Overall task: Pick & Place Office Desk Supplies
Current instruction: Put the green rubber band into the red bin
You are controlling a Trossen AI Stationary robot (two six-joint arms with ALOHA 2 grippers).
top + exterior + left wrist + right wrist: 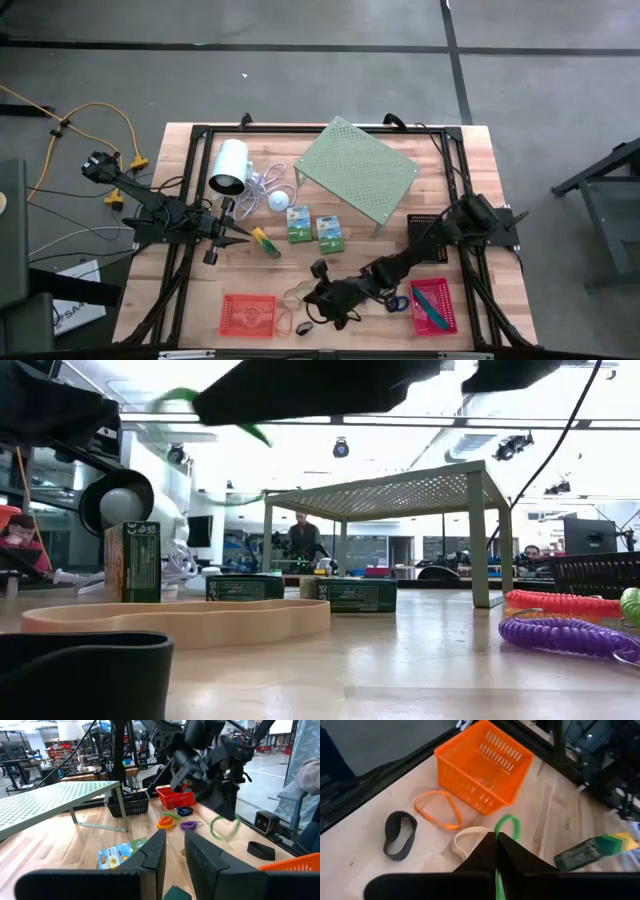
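Right gripper (496,845): clenched on a green rubber-band loop (508,826), held clear of the table (480,180); the loop sticks out just past the shut fingertips.
Red basket (482,764): just ahead of the right gripper in its wrist view, upright, open top. The high view shows nothing on its floor.
Loops by that basket: an orange loop (437,809) lies flat just beside the basket wall, a tan loop (465,841) sits under the right gripper's fingertips, a black loop (400,834) lies a little apart from both.
Pink basket (434,307): to the right gripper's other side, near the table edge; a blue-green item lies inside it, too small to name.
Black basket (129,803): on the far side of the right gripper in the left wrist view, next to the leg of the pale green shelf (357,172); contents cannot be told.
Coiled loops: orange (165,822), purple (188,825) and dark (184,811), loose on the table in front of a red basket.
Green-white boxes: two (298,224) (330,232), side by side, between the two grippers.
Left gripper (174,851): fingers slightly apart, holding nothing; a yellow-green box (266,242) lies just beyond its tips.
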